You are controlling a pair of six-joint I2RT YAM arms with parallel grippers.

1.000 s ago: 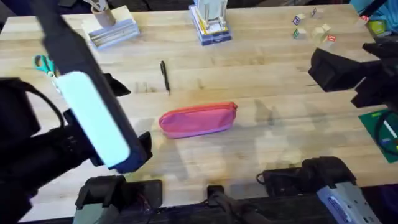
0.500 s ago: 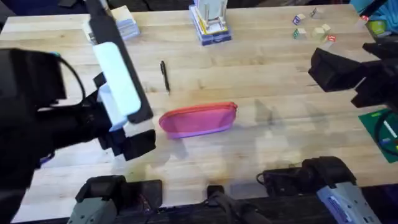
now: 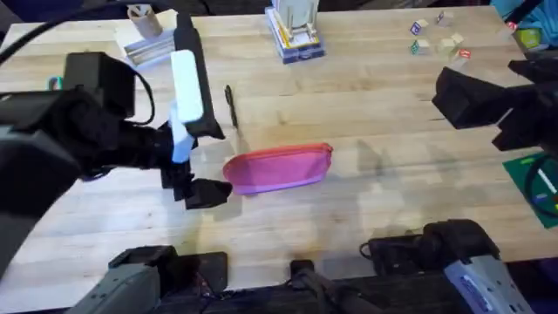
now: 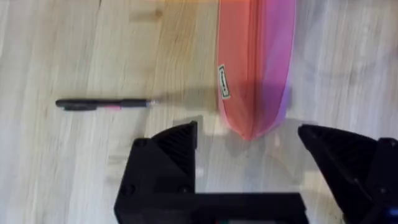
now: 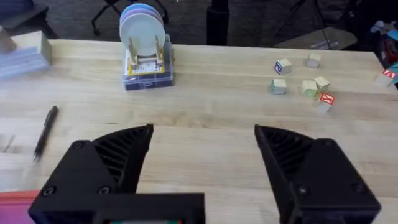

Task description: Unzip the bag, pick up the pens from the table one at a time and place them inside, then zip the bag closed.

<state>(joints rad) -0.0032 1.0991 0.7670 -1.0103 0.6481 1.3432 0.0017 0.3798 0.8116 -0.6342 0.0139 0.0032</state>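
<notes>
You have the large light wooden butcher-block table (image 3: 384, 201) under everything. On it, near the centre, lies the soft pink fabric pouch with its reddish-orange zipper strip (image 3: 279, 167), long axis running from 9 to 3 o'clock, the zipper closed. The thin black stick pen (image 3: 231, 106) lies apart from the pouch at about its 11 o'clock, pointing roughly 12 to 6.

Around them: a stack of blue and white items holding upright plates (image 3: 295, 33) at the table's 12 o'clock edge, a pale stack of papers (image 3: 153, 44) at 11 o'clock, small coloured blocks (image 3: 436, 39) at 1 o'clock, and a green mat (image 3: 536, 179) at the 3 o'clock edge. Nothing lies between the pouch and the pen.

Your left gripper (image 3: 205, 194) hangs just off the pouch's 9 o'clock end, fingers spread wider than the pouch, grasping nothing; in its wrist view the pouch tip sits between the fingers (image 4: 165, 155). Your right gripper (image 5: 202, 149) is raised at 3 o'clock, wide apart and empty.
</notes>
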